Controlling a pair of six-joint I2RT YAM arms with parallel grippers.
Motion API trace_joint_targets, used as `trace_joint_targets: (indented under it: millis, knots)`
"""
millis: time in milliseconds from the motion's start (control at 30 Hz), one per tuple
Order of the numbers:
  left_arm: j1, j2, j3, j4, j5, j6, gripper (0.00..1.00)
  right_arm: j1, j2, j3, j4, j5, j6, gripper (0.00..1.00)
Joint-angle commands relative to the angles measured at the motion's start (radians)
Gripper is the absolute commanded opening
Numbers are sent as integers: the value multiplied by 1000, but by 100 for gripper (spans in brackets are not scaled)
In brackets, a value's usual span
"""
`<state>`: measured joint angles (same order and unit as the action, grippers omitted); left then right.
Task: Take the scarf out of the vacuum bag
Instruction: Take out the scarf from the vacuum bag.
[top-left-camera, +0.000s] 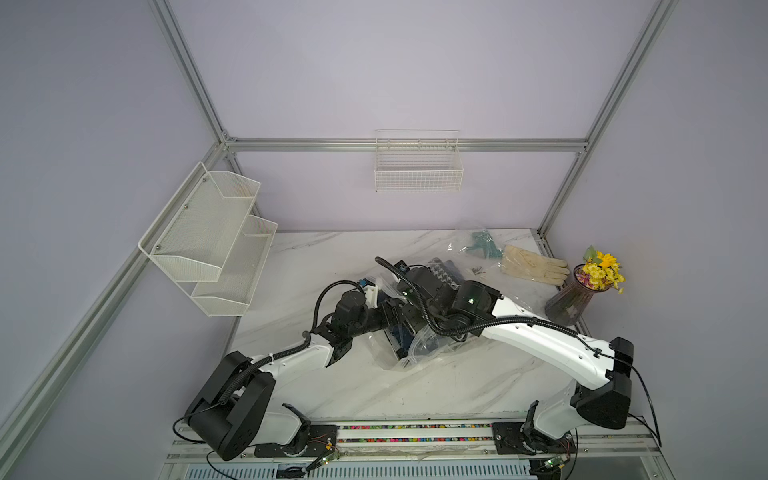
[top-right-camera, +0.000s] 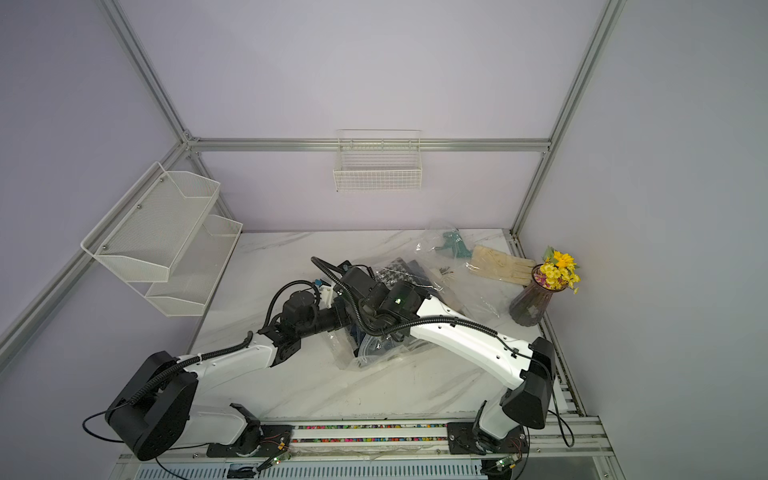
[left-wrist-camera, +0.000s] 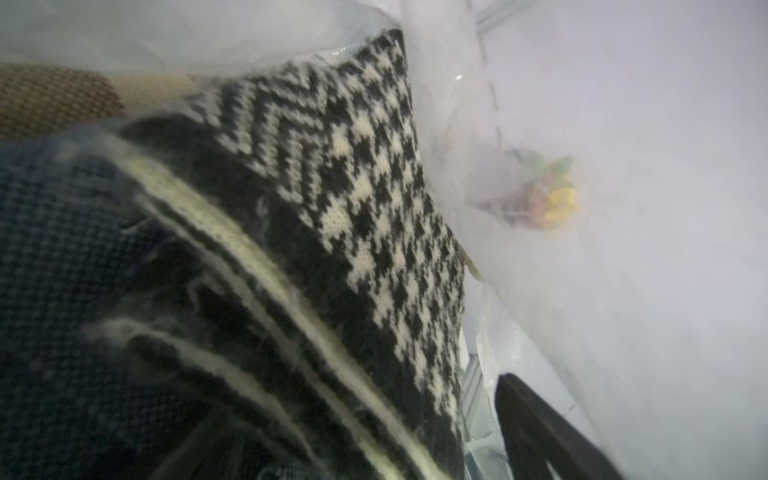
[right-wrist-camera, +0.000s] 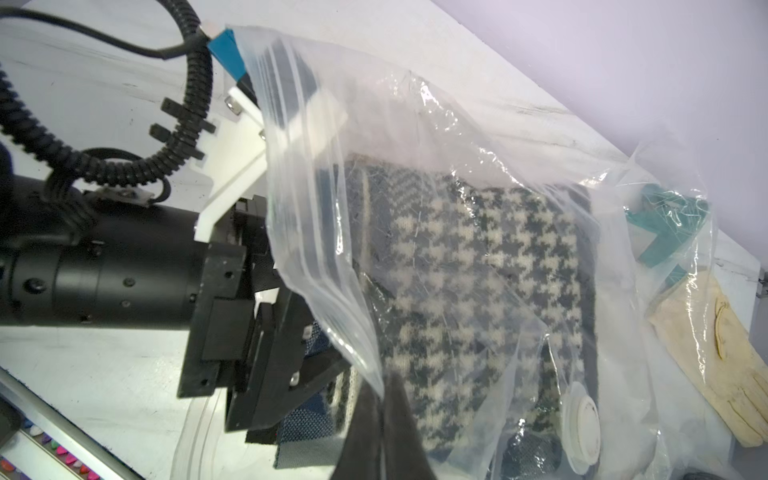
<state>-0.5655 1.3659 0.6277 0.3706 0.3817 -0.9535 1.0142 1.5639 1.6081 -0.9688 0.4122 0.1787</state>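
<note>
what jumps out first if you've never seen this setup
The black-and-white houndstooth scarf in the clear vacuum bag, in the middle of the table, catches the eye first. The left gripper reaches, open, into the bag's mouth while the right gripper pinches its edge. A vase of yellow flowers stands at the table's right edge.

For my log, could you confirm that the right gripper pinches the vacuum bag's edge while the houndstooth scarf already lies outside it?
Not quite: the scarf is inside the vacuum bag, seen through its plastic in the right wrist view. The right gripper does pinch the bag's edge.
</note>
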Motion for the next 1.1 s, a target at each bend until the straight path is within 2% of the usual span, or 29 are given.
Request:
trace_joint_targets:
  millis: [0,133,300,500,600,667,767,933,1067]
  knots:
    - [-2,-1,53,-20,-68,65,92,-10,-34,-8,-21,14,12,0]
    - [-2,22,82,-45,-58,86,86,-10,-40,1,-22,14,12,0]
    - [-2,37,95,-33,-57,87,67,-9,-45,4,-19,17,9,0]
    - [-3,92,131,-54,-51,99,62,-9,-51,0,-16,14,7,0]
    - [-3,95,147,-52,-42,96,47,-9,-51,-4,-15,19,7,0]
    - [-2,84,165,-63,-39,99,33,-10,-51,-5,-12,22,6,0]
    - [-2,60,204,-109,-43,111,24,-10,-47,-4,-10,22,3,0]
    - [-3,13,262,-192,-41,129,16,-9,-43,7,-8,19,5,0]
    - [-2,0,264,-203,-34,126,15,-9,-37,21,-11,35,11,0]
